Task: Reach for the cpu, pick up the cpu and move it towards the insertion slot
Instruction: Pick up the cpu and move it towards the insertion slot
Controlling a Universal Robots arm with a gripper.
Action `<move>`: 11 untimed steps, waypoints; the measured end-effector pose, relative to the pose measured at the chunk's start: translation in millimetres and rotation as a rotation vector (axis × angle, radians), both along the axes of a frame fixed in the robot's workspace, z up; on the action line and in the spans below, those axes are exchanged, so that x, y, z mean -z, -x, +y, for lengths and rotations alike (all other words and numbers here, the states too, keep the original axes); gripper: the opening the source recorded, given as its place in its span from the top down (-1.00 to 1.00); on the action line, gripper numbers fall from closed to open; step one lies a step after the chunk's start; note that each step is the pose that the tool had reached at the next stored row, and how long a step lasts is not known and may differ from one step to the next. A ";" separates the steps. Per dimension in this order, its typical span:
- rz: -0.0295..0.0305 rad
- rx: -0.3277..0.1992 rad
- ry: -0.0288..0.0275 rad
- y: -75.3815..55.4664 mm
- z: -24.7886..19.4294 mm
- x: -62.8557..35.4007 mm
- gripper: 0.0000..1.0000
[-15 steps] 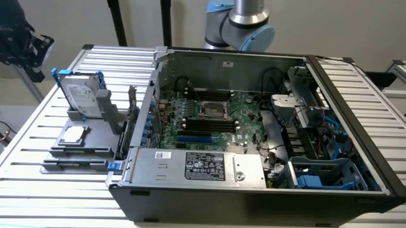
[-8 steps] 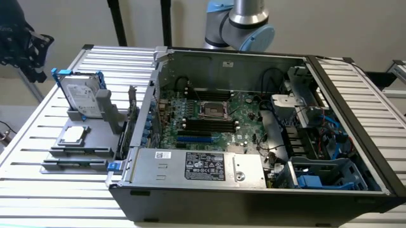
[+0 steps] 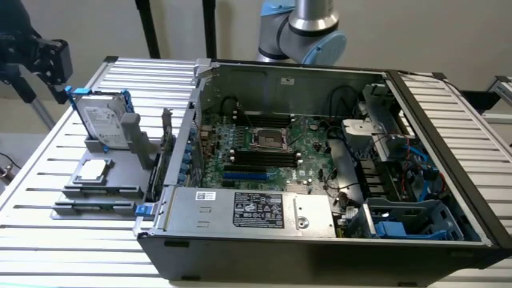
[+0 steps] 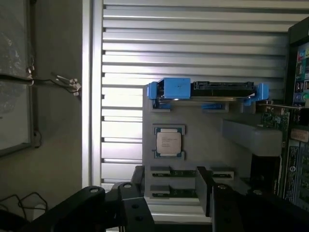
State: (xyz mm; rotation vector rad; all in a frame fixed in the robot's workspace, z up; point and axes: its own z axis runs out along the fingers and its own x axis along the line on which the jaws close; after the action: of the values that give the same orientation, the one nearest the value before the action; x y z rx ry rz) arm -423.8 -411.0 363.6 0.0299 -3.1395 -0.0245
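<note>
Grey fixture tray (image 3: 76, 211) on slatted aluminium table (image 3: 48, 252), at the exterior view's left of the open computer case (image 3: 320, 264).

Tray contents:
- hard drive (image 3: 104, 123) in blue frame, standing on edge in an upright holder
- the cpu (image 4: 168, 142) lying flat in a shallow square recess near the tray's middle, just beside the drive
- two narrow green boards (image 4: 177, 172) in slots on the far side of the cpu from the drive

Case contents: green motherboard, silver power supply (image 3: 248, 210) along the near wall, blue plastic parts at the exterior view's right. The insertion slot (image 3: 270, 139) sits mid-board with a shiny metal frame and dark centre, black memory slots on either side. It is well apart from the cpu.

Writing: black label and a white barcode sticker on the power supply, and a white label on the drive. None can be read.

Cpu: square and thin, plain silver-grey lid with a green rim. Faint print on top, too small to read.

Gripper (image 4: 171, 193): hovering above the tray, black fingers (image 4: 137, 198) spread with a clear gap, nothing between them. Not touching the cpu.
</note>
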 end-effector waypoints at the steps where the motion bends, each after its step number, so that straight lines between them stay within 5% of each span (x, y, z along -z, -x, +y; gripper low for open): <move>1: 0.0001 0.000 0.0001 0.0 0.0 0.1 -0.18; 6: -0.0001 0.000 0.0000 0.0 -0.5 4.3 -0.54; 11: 0.0000 0.000 0.0000 0.0 -1.7 13.4 -0.54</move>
State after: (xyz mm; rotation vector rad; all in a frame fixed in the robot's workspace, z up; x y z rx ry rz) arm -423.8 -412.7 350.2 0.0301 -3.1395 -0.0244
